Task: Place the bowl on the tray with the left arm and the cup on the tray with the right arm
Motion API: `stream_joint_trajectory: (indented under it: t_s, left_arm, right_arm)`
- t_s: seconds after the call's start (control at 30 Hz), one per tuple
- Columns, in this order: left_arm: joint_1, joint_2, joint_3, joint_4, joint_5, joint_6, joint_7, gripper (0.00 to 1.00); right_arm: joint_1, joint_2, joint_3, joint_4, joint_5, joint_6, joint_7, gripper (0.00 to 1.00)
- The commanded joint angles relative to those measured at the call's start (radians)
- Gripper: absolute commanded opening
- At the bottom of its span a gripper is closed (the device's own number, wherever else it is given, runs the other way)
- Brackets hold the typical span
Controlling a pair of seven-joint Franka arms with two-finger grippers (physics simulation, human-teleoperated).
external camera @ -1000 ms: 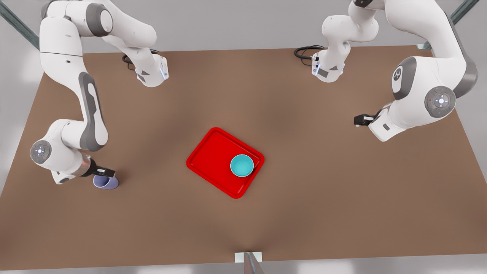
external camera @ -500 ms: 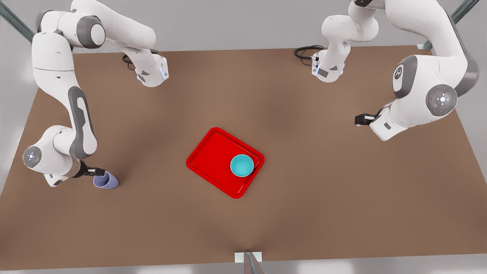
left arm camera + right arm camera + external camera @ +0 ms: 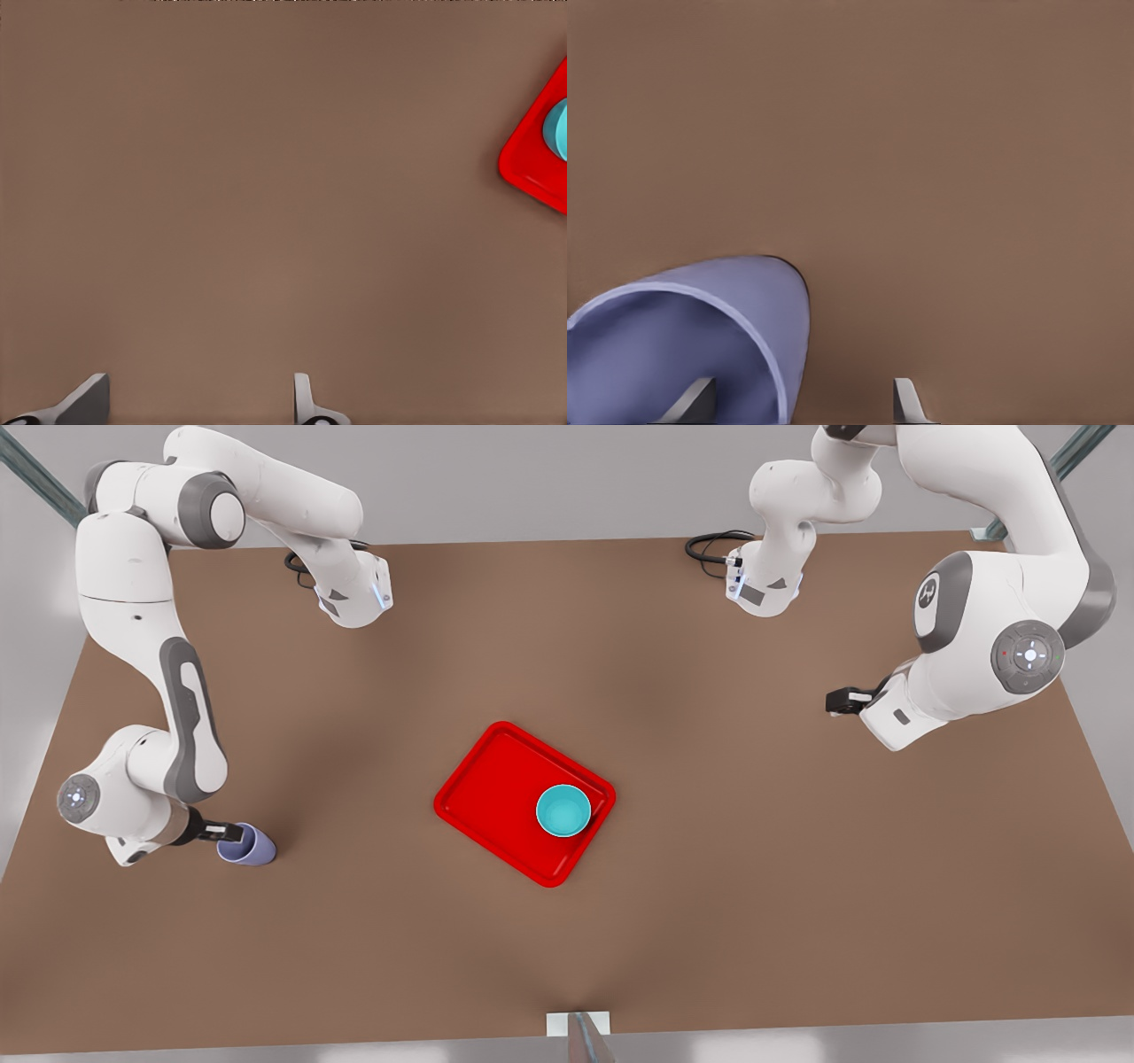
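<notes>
On the brown table [image 3: 709, 921], near its middle, lies the red tray [image 3: 492, 788], turned at an angle, and the teal bowl [image 3: 563, 810] sits inside it, close to the corner toward the front view's right. Well apart from the tray, at the front view's left, the lilac cup [image 3: 251, 848] stands on the table with its mouth up. The right gripper [image 3: 232, 833] is at the cup's rim on the side away from the tray; the right wrist view shows its two fingertips [image 3: 907, 400] spread apart, one reaching inside the cup [image 3: 691, 341] and the other outside the wall, so the jaws straddle the rim without being pressed onto it. The right arm [image 3: 177, 717] bends down to that spot from its base at the table's far edge. At the front view's right, the left gripper [image 3: 837, 701] hangs over bare table, far from the tray and touching no object. In the left wrist view its fingertips [image 3: 89, 400] are parted with nothing between them, and a corner of the tray [image 3: 536, 150] with a sliver of the bowl [image 3: 558, 128] appears off to one side. The left arm [image 3: 992, 629] waits there.
</notes>
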Motion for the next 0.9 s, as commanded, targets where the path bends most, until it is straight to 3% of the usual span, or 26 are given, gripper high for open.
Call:
stream_joint_trajectory:
  t_s: [0.0, 0.63, 0.8, 0.87]
  left_arm:
    - [0.000, 0.000, 0.000, 0.000, 0.000, 0.000, 0.000, 1.00]
    - [0.000, 0.005, -0.003, 0.000, 0.000, -0.059, -0.005, 1.00]
    - [0.000, 0.011, -0.003, 0.000, -0.002, -0.053, -0.006, 1.00]
    - [0.000, 0.011, -0.003, 0.000, 0.001, -0.050, -0.008, 1.00]
  right_arm:
    - [0.001, 0.000, 0.000, -0.002, 0.000, 0.001, 0.000, 0.21]
    - [0.012, -0.009, 0.020, 0.038, 0.000, -0.035, 0.011, 0.21]
    - [0.019, -0.138, 0.195, 0.035, -0.003, -0.220, 0.409, 0.21]
    - [0.018, -0.166, 0.311, 0.038, -0.003, -0.255, 0.594, 0.21]
